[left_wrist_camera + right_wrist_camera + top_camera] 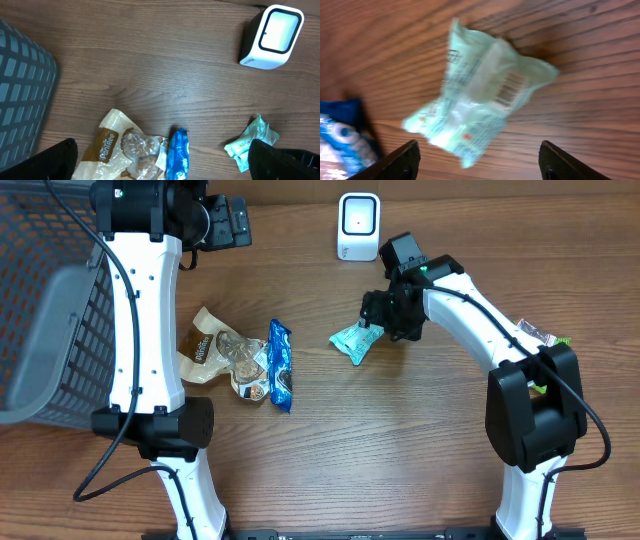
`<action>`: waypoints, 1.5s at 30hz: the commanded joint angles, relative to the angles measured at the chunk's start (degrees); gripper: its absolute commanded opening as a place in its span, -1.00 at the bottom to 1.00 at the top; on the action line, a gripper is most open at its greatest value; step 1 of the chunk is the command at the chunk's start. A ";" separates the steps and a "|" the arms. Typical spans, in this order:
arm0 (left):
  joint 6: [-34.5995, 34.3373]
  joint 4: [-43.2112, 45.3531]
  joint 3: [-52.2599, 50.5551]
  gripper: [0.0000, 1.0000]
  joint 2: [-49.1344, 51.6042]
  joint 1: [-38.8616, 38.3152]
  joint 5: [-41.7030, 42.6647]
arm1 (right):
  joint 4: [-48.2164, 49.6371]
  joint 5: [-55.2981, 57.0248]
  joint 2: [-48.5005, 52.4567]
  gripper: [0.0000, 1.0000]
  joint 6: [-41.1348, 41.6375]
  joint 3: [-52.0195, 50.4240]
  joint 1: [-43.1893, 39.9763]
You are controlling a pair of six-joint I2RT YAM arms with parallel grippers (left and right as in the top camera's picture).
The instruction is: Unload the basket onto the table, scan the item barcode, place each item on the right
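A grey wire-mesh basket (45, 300) is seen at the left edge of the brown wooden counter (400, 440). The left pincer (228, 222) is held spread wide and empty. A crumpled tan-and-clear snack bag (212, 350) and a blue foil wrapper (281, 366) are laid touching. The pale green crinkled packet (480, 95) is laid flat on the counter, barcode (509, 90) upward, under the right pincer (374, 318), whose fingers are spread clear of it. The white box-shaped scanner (358, 226) is stood farther back, beyond that pincer.

Barcode on mint packet (480, 95), brown bag (107, 145) lettering too blurred
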 commanded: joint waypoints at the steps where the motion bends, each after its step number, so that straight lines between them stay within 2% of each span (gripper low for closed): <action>1: 0.07 -0.04 0.61 1.00 0.00 -0.13 -0.33 | 0.57 -3.08 0.17 0.54 10.82 -0.24 1.07; 3: 0.04 -0.07 0.61 1.00 0.00 -0.13 -0.33 | 3.02 -2.80 0.17 0.58 17.38 -1.88 2.05; 8: 0.04 -0.07 0.61 1.00 0.00 -0.13 -0.33 | 8.26 0.37 0.22 0.58 27.54 -6.49 4.35; 14: 0.07 -0.09 0.61 1.00 0.00 -0.13 -0.33 | 12.24 5.49 0.22 0.56 28.81 -9.77 5.95; 16: 0.04 -0.09 0.61 1.00 0.00 -0.13 -0.33 | 13.66 7.10 0.22 0.47 27.87 -10.86 6.51; 22: 0.07 -0.09 0.61 0.99 0.00 0.00 -0.35 | 17.05 8.87 0.22 0.29 16.79 -12.79 7.19; 24: 0.07 -0.11 0.61 1.00 0.00 0.02 -0.33 | 16.76 9.25 0.22 0.23 9.79 -12.79 7.19; 32: 0.07 -0.11 0.61 1.00 0.00 -0.02 -0.33 | 15.78 9.27 0.22 0.22 -17.73 -12.76 6.14; 36: 0.07 -0.11 0.61 0.99 0.00 -0.02 -0.33 | 16.90 9.70 0.22 0.19 -22.05 -12.76 5.51; 39: 0.07 -0.11 0.61 1.00 0.00 -0.02 -0.33 | 18.75 9.22 0.22 0.37 -22.03 -12.76 5.16; 41: 0.07 -0.11 0.61 1.00 0.00 -0.02 -0.35 | 19.98 9.25 0.22 0.37 -22.08 -12.76 5.16; 44: 0.07 -0.11 0.61 0.99 0.00 -0.02 -0.33 | 20.76 9.25 0.22 -0.10 -22.47 -12.76 5.16; 45: 0.07 -0.11 0.61 0.99 0.00 -0.02 -0.33 | 20.79 9.22 0.22 -0.15 -22.45 -12.76 5.16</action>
